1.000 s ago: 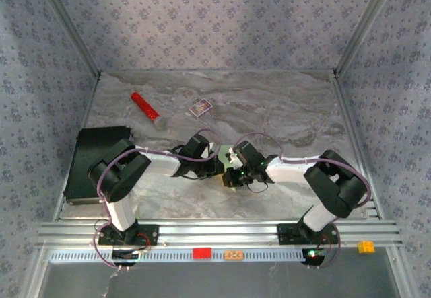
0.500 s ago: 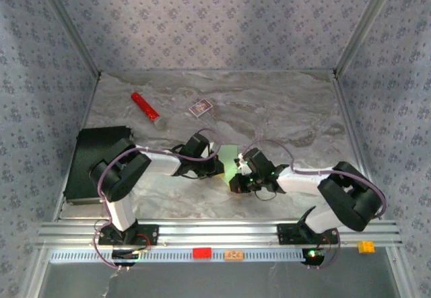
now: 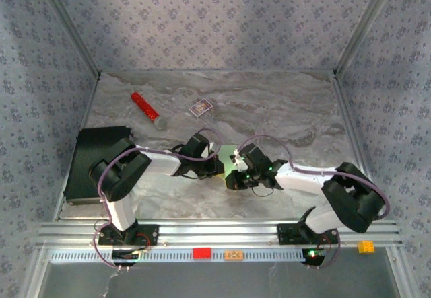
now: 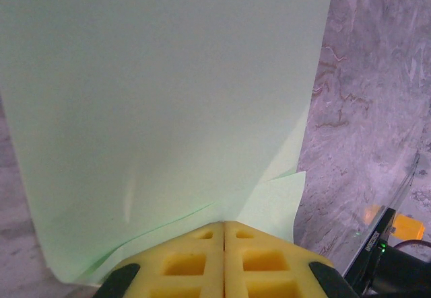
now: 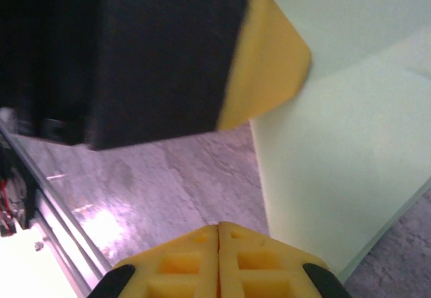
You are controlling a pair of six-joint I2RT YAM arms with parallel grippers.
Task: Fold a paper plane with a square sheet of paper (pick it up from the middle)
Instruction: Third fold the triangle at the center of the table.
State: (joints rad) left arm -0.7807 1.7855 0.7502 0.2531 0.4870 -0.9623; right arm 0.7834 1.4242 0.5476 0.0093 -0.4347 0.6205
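The square sheet of paper [image 4: 168, 96] lies mid-table [image 3: 283, 109], between both arms. It looks wide, with a few folded layers, so I think most folds are left. The left gripper [image 4: 224, 225] is shut, tips on the paper's edge. The right gripper [image 5: 219, 227] is shut beside it, holding nothing.

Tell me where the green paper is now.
In the top view the square sheet of paper is mid-table, between the left gripper and the right gripper, its edge pinched in the left one's shut fingers.
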